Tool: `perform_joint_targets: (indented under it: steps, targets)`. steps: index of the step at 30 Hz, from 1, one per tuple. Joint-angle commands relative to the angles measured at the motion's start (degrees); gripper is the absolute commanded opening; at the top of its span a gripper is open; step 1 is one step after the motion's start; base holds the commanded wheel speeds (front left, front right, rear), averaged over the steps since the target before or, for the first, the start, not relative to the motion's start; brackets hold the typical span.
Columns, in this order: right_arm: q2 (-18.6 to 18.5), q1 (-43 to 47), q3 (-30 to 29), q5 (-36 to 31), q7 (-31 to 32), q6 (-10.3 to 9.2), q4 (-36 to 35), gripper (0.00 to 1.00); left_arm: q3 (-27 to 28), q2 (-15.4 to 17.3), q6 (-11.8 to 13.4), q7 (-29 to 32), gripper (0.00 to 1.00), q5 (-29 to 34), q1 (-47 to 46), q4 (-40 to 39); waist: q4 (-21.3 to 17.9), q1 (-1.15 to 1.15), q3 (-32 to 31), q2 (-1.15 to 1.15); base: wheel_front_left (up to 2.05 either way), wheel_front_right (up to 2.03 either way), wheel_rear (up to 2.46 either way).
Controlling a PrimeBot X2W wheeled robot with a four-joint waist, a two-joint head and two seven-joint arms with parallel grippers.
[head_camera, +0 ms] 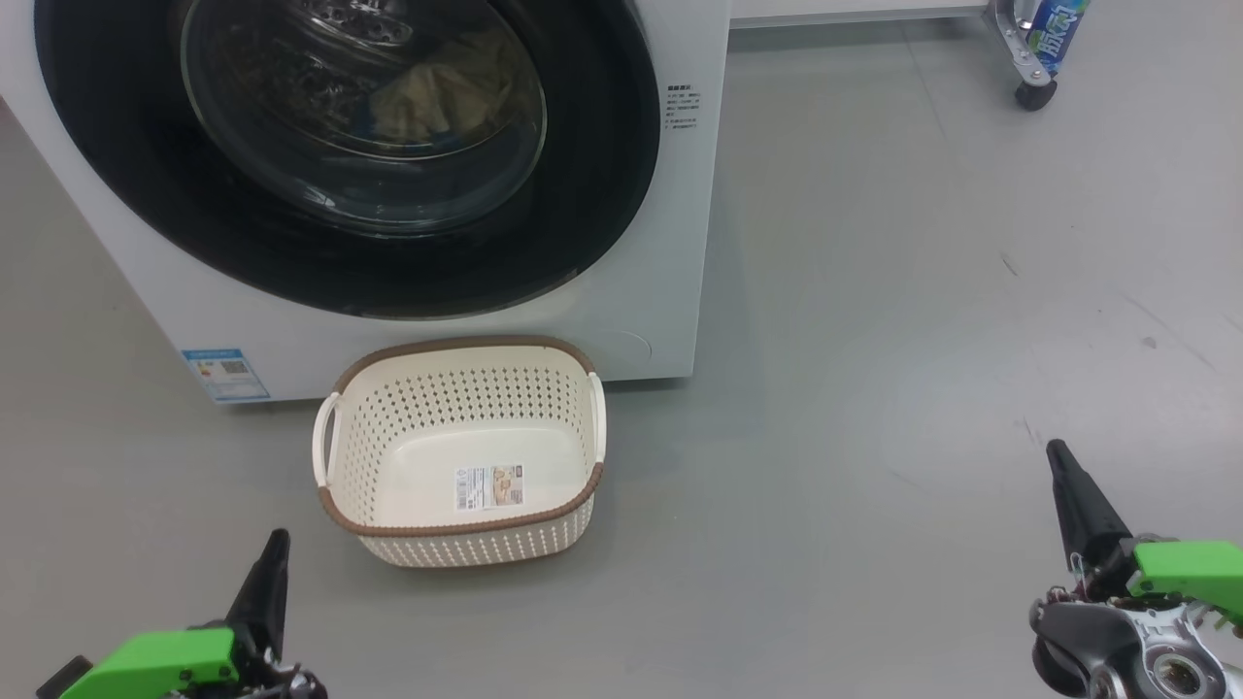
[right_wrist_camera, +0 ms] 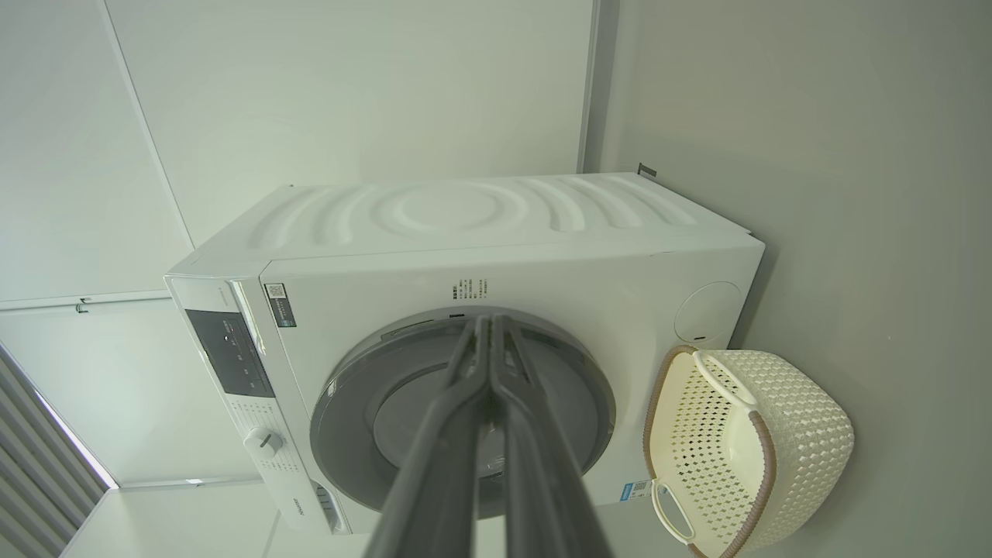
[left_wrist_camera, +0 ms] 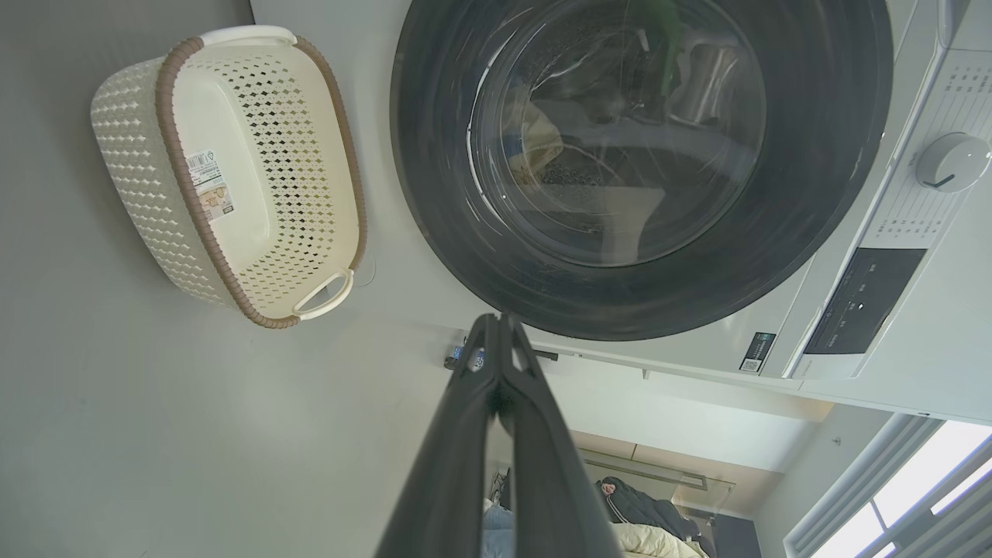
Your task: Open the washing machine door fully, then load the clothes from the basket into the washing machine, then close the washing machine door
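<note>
The washing machine door [head_camera: 602,146] sits shut, the clothes [head_camera: 437,92] behind its glass, and the basket [head_camera: 466,398] stands on the floor [head_camera: 874,388] just before the washing machine [head_camera: 680,252]. The left wrist view adds the control dial [left_wrist_camera: 952,161]. The left claw [head_camera: 279,539] and right claw [head_camera: 1058,456] are both clenched, tips together.

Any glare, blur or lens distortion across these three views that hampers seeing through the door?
Head view: sharp, evenly lit; reflections streak the door, yet clothes show behind it. Left wrist view: wide-angle bowing, door glare, left fingers soft. Right wrist view: machine edges bow, right fingers soft.
</note>
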Motion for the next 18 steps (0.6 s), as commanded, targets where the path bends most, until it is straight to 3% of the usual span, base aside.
perform_joint_targets:
  steps: [1, 18]
  targets:
    - [-0.3, -3.3, 0.9, -0.5, 0.4, -0.16, -1.8, 0.0, 2.0, 0.5, -0.4, 0.2, 0.0, -0.3, -2.9, -1.7, 0.0, 0.0, 0.0, 0.0, 0.0, 0.0, 0.0]
    - [-0.2, -3.3, 0.7, -0.6, 0.5, -0.16, -1.8, 0.0, 2.0, 0.5, -0.4, 0.2, 0.0, -0.3, -2.9, -1.7, 0.0, 0.0, 0.0, 0.0, 0.0, 0.0, 0.0]
